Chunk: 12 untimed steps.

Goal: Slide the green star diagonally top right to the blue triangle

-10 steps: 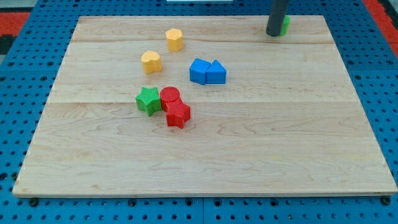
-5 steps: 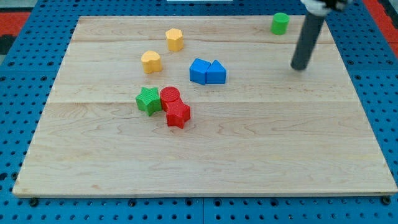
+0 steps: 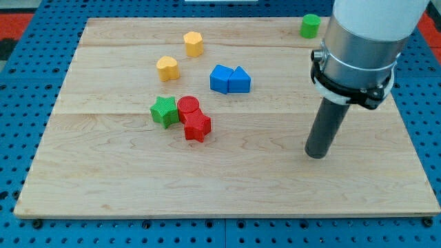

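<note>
1. My tip (image 3: 315, 156), the lower end of the straight dark rod, rests on the pale wooden board (image 3: 227, 186) at the view's right, well apart from every block. It carries no hand, so nothing is spread, pressed or pinched.
2. The red star block (image 3: 197, 127) touches the red cylinder block (image 3: 188, 107) just above it.
3. The green star block (image 3: 164, 111) sits left of centre, touching the red cylinder's left side.
4. The blue triangle block (image 3: 239, 80) lies up and right of the green star, touching a blue cube-like block (image 3: 220, 78).
5. A yellow hexagonal block and a yellow heart block lie further up.
6. A green cylinder block (image 3: 310, 26) stands at the top right edge.
</note>
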{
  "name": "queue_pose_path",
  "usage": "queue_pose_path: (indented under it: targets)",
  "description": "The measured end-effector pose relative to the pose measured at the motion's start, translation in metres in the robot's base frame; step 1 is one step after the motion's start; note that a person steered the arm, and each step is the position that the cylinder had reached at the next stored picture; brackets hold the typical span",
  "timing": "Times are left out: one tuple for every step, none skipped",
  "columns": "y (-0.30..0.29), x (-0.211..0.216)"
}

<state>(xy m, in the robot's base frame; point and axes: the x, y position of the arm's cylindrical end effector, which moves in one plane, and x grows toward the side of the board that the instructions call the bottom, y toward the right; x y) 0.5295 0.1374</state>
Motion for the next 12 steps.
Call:
queue_pose_path:
  targets:
    - [-0.029, 0.037]
    - [-0.113, 0.05]
    - [-0.195, 0.029]
    - [-0.228, -0.038]
    - [-0.255, -0.079]
    - [-0.263, -0.12]
    - [-0.219, -0.174]
    - [-0.195, -0.221]
    - [-0.187, -0.252]
    - [-0.127, -0.261]
    - [-0.17, -0.249]
    - [-0.201, -0.224]
